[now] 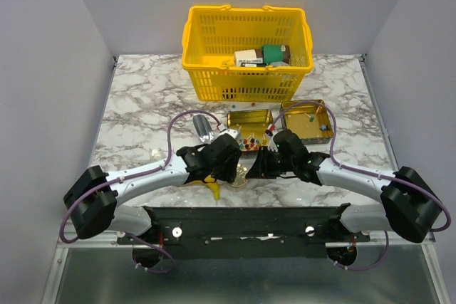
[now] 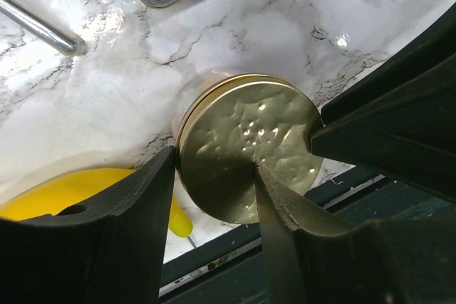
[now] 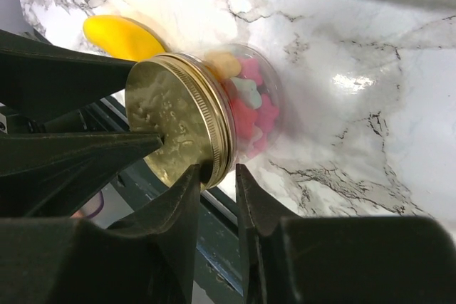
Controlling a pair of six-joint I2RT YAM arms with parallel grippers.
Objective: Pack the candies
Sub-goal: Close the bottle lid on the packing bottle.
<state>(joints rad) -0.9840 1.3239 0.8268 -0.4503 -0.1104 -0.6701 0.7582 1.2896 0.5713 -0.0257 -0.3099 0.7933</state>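
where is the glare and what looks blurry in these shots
Left wrist: speckled highlights on the gold lid, white glare on the marble table, the near fingers dark and soft. Right wrist: one hotspot on the marble, the candies fairly sharp through the jar. Top external: even light, soft shadows, no blur.

Small pink, pale blue-white and yellowish candies (image 3: 251, 108) sit heaped together inside a clear jar (image 3: 269, 80) closed by a gold screw lid (image 3: 174, 122), on the marble table (image 3: 370, 69) just beside the yellow tool. More tiny sweets, mostly red and orange lollipops, lie at the near end of an open gold tin (image 1: 249, 119) just beyond the jar.
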